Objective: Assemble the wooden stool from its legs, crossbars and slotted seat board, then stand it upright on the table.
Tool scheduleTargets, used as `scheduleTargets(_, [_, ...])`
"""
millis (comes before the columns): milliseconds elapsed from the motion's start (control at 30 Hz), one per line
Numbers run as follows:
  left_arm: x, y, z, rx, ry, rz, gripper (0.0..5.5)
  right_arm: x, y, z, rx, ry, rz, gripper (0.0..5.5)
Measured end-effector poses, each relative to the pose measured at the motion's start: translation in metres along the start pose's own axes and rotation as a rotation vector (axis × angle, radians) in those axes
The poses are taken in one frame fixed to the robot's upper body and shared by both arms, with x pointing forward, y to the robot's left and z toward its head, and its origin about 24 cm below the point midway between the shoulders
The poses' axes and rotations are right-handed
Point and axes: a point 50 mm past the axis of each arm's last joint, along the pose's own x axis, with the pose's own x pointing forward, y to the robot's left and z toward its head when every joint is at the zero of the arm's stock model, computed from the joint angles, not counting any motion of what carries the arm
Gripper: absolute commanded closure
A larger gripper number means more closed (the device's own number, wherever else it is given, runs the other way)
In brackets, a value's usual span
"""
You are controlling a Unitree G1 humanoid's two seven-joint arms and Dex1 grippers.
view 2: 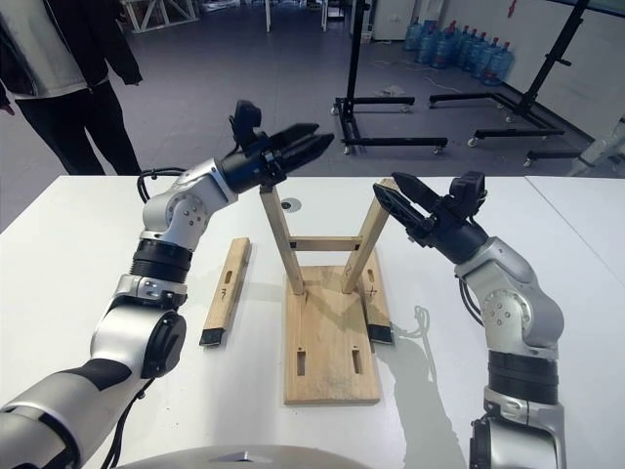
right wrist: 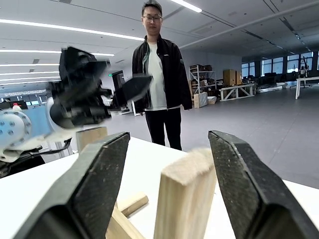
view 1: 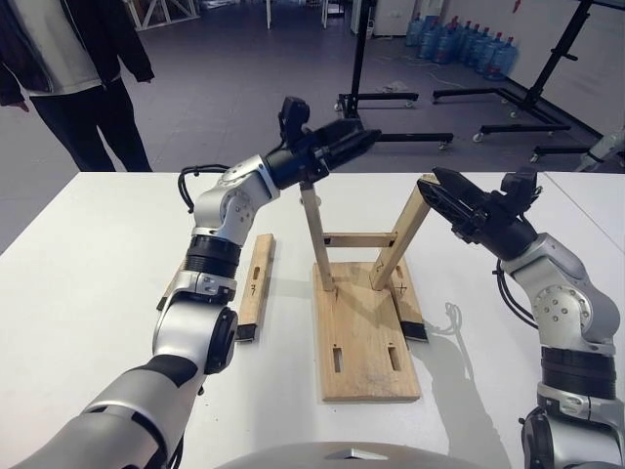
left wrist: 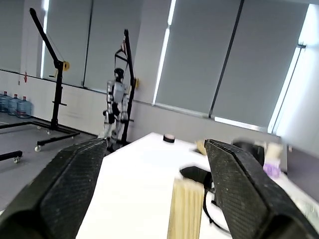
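— While both arms are up at the leg tops, how much of the stool would you call built?

— Less than half, I'd judge. The seat board [view 1: 366, 342] lies flat on the table [view 1: 88, 283]. Two legs stand from its far end, the left leg [view 1: 316, 239] and the right leg [view 1: 402, 234]. They splay apart at the top and are joined by one crossbar [view 1: 357, 238].

— Are they seated in their slots?

— They look it, though the joints are too small for me to be sure. The near slots [view 1: 337, 360] in the board are bare.

— And the other parts?

— One loose leg [view 1: 256, 283] lies on the table to the left of the board, apart from it. A second loose piece [view 1: 412, 315] lies along the board's right edge, touching it, just by the right leg's foot. I can't pick out a second crossbar.

— What have the jaws got?

— Nothing. The left jaws are spread wide with the left leg's top end below them, touching neither side as far as the left wrist view shows. The right jaws are likewise wide apart around the right leg's top, not pressing on it.

— So what's left?

— Fitting the second pair of legs and their crossbar into the near slots, then turning the whole thing over onto its feet.
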Motion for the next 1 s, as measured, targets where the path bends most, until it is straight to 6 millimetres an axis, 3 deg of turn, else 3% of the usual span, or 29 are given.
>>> scheduleTargets(100, [-0.001, -0.006, 0.027, 0.056, -0.068, -0.036, 1.92, 0.000, 0.000, -0.001, 0.002, -0.001, -0.001, 2.60])
scheduleTargets(267, [-0.008, -0.007, 0.031, 0.073, -0.053, -0.032, 1.92, 0.000, 0.000, -0.001, 0.002, 0.000, 0.001, 2.60])
scheduleTargets(333, [-0.022, -0.005, 0.013, 0.044, 0.003, -0.032, 1.92, 0.000, 0.000, -0.001, 0.004, 0.002, 0.003, 2.60])
scheduleTargets(367, [-0.034, 0.000, -0.009, 0.005, 0.067, -0.001, 1.92, 0.000, 0.000, -0.001, 0.004, 0.002, 0.004, 2.60])
scheduleTargets(433, [-0.040, 0.004, -0.033, 0.003, 0.148, 0.013, 1.92, -0.001, -0.002, -0.001, 0.003, 0.010, -0.003, 2.60])
scheduleTargets(500, [-0.052, 0.009, -0.087, -0.097, 0.306, 0.073, 1.92, -0.001, -0.001, -0.001, 0.002, 0.011, 0.002, 2.60])
scheduleTargets(567, [-0.059, 0.010, -0.111, -0.145, 0.377, 0.102, 1.92, 0.000, -0.002, 0.000, 0.001, 0.012, 0.003, 2.60])
scheduleTargets(833, [-0.046, 0.014, -0.061, -0.034, 0.234, 0.059, 1.92, 0.000, -0.001, 0.000, 0.001, 0.012, 0.005, 2.60])
scheduleTargets(1000, [-0.043, -0.001, -0.016, 0.050, 0.066, -0.017, 1.92, 0.001, 0.000, -0.001, 0.002, 0.009, 0.004, 2.60])
